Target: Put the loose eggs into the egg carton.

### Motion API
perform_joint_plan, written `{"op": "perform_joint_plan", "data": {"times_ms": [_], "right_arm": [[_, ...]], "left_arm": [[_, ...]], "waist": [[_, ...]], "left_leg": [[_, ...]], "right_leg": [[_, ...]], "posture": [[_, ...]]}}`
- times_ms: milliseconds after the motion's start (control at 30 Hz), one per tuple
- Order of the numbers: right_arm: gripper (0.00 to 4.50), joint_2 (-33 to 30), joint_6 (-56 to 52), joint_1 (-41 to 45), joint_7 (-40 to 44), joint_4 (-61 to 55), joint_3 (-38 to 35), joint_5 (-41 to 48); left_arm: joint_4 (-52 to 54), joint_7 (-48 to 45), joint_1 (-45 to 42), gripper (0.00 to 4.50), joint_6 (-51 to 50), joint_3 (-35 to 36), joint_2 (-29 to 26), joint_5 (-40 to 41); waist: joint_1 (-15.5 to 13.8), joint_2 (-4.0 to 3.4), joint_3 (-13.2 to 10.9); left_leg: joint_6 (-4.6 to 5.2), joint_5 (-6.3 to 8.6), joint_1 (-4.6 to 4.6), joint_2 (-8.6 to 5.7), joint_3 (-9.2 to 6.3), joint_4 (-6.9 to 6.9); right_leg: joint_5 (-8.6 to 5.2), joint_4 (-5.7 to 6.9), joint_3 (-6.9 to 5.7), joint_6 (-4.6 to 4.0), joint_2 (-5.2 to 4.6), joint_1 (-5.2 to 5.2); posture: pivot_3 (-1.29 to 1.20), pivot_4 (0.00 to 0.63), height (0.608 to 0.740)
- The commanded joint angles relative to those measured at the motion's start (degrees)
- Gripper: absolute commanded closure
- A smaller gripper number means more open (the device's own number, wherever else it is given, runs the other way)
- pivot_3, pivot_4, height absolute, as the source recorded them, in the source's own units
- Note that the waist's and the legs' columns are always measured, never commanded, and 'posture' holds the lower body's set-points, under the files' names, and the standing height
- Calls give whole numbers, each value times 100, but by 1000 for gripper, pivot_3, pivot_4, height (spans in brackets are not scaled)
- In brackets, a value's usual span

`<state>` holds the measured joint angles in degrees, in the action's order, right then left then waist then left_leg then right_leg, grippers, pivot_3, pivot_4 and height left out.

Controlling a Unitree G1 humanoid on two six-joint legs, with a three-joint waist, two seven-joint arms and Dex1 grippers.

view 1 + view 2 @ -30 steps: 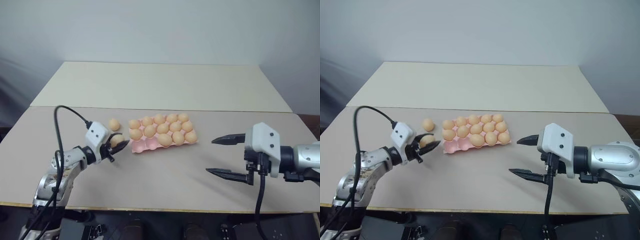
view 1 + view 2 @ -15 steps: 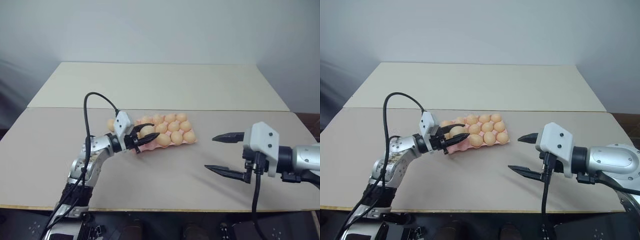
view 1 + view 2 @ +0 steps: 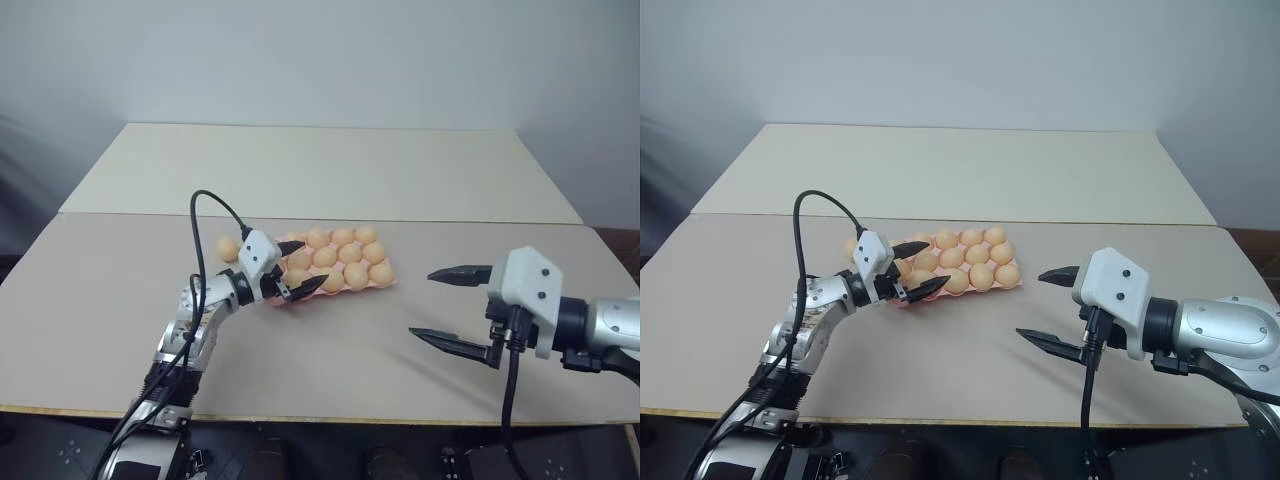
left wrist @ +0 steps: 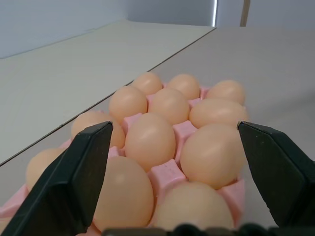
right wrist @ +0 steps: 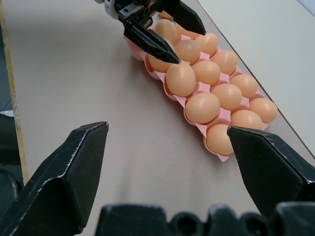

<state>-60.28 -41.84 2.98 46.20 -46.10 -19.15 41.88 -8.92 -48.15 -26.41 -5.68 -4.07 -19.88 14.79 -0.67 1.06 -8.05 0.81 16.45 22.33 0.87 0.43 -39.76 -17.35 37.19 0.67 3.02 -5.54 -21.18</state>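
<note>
Eggs fill most of the carton at the worktop's middle. One loose egg lies on the worktop just beside the carton's left end, at about ten o'clock from the left gripper. That gripper hangs over the carton's near-left corner, its fingers spread wide with nothing between them, pointing along the rows. The loose egg sits behind its wrist, so I judge the arm must draw back and swing left to reach it. Its long axis I cannot tell. The right gripper hovers well apart at four o'clock from the carton, fingers released, empty, far from the egg.
</note>
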Motion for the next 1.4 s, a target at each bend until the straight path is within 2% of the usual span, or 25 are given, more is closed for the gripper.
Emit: {"op": "perform_joint_plan", "data": {"times_ms": [33, 133, 200, 367, 533, 733, 933, 1100, 1200, 1400], "right_arm": [[0, -37, 9, -21, 44, -89, -275, 95], [0, -38, 42, -43, 80, -68, -278, 71], [0, -42, 70, -29, 109, -46, -251, 47], [0, -43, 165, 46, 285, 50, -129, 28], [0, -14, 271, 238, 518, 221, 43, 42], [0, 31, 417, 604, 726, 484, 362, -15], [0, 14, 516, 842, 912, 702, 598, -99], [0, 25, 530, 1005, 953, 805, 744, -148], [0, 34, 500, 1043, 930, 803, 795, -177], [0, 2, 408, 1024, 877, 736, 757, -181]], "left_arm": [[498, -65, -46, 198, -56, 485, -93, 540], [829, -222, 75, 198, -335, 802, -338, 948], [1120, -369, 262, 198, -629, 1049, -698, 1198], [1658, -849, 1166, 198, -989, 1629, -1831, 1430], [2070, -959, 2171, 198, -1119, 2347, -2426, 1596], [2582, -638, 3173, 198, -1253, 3149, -2518, 1623], [3061, -211, 3562, 198, -1444, 3289, -2319, 1680], [3135, 420, 3375, 198, -1765, 3002, -2288, 1381], [2936, 1316, 2684, 198, -2301, 2452, -2197, 863], [2349, 2126, 1299, 198, -2896, 1509, -1793, 315]], "waist": [[16, 0, 0], [29, 0, 0], [40, -1, 0], [96, -1, 0], [80, -2, -1], [65, -3, -2], [46, -4, -2], [46, -4, -2], [-4, -4, -2], [1, -2, -3]], "left_leg": [[0, 0, 0, 1, 0, 0], [0, 0, -2, 3, 0, 0], [0, 0, -3, 6, 0, 1], [0, 0, -6, 10, 0, 5], [0, 0, -8, 14, -1, 5], [0, 0, -8, 13, -4, 8], [0, 0, -7, 10, -6, 9], [0, 0, -7, 9, -6, 11], [0, 0, -7, 8, -8, 10], [2, -1, -3, 0, -6, 7]], "right_leg": [[0, 0, 1, 0, 0, -1], [0, 1, 1, 0, 0, 0], [0, 1, 2, 0, 1, 0], [0, 0, 3, 0, 0, 0], [0, 0, 1, 0, -7, 2], [0, 0, 0, -1, -14, 2], [1, -1, -1, -1, -26, 2], [1, 0, -1, -3, -25, 1], [2, 0, -5, -2, -24, 2], [9, 0, -3, 2, -20, -1]], "posture": [[0, 150, 740], [0, 150, 740], [0, 150, 740], [0, 150, 740], [0, 150, 740], [0, 150, 740], [0, 150, 740], [0, 150, 740], [0, 150, 740], [0, 150, 740]]}}
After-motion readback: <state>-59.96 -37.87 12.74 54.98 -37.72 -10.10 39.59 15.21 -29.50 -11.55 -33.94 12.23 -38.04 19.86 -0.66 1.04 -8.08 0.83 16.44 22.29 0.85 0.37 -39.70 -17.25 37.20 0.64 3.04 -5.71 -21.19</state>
